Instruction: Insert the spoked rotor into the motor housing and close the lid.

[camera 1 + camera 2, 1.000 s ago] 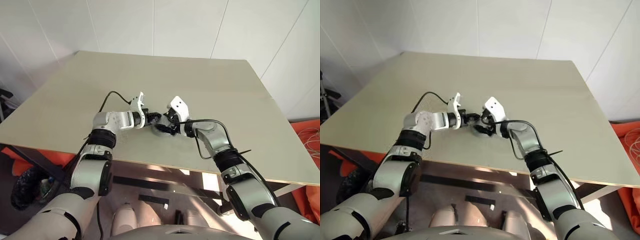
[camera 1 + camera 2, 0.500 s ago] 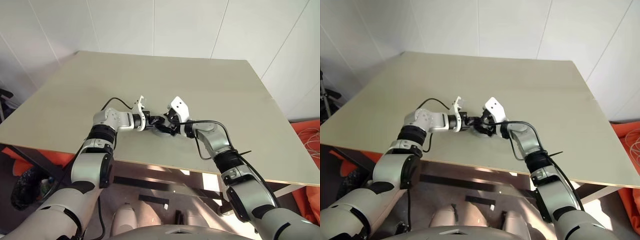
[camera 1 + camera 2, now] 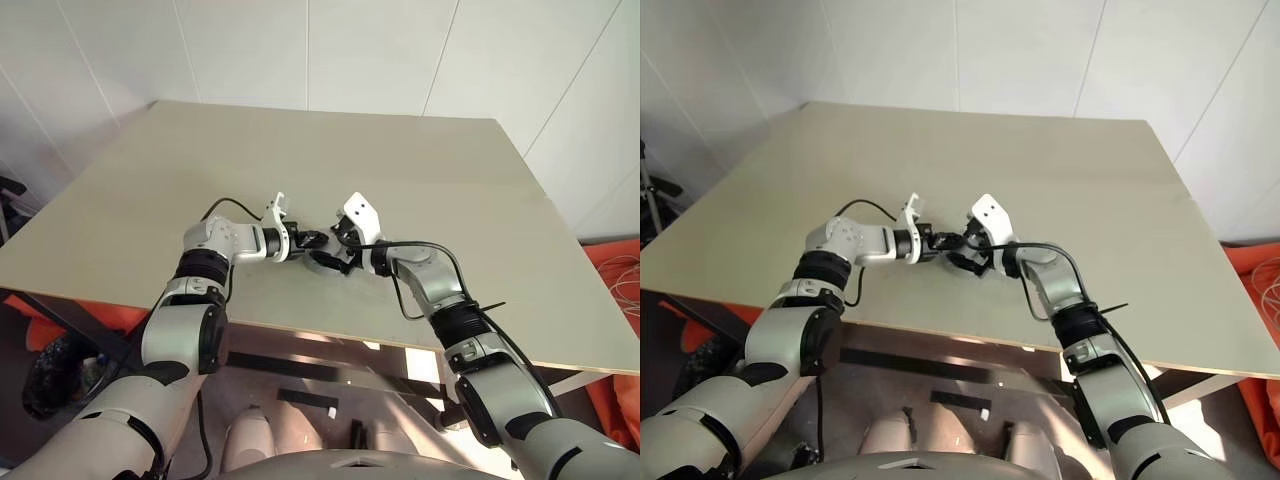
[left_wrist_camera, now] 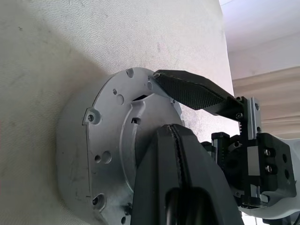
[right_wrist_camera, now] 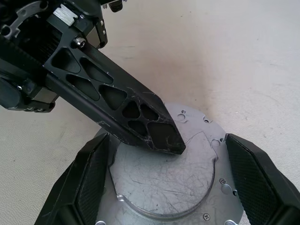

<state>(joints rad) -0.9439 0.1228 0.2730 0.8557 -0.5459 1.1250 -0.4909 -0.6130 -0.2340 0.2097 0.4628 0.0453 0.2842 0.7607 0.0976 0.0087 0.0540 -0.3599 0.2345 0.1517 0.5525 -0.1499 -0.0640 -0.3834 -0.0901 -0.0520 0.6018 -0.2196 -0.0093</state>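
The motor housing, a short round silver body, lies on the table with a flat scratched plate with screw holes facing up; its inside is hidden. My left gripper is shut, and its joined fingers rest tip-down on that plate. From the other side my right gripper stands open astride the housing, one finger at each side of the rim. The spoked rotor is out of view.
The beige table stretches wide behind and beside the grippers. Its front edge runs close below them. Orange material lies on the floor at the right, past the table's corner.
My left forearm has sunk toward the table and its gripper has rolled a little, staying shut at the housing. The right hand has kept its place.
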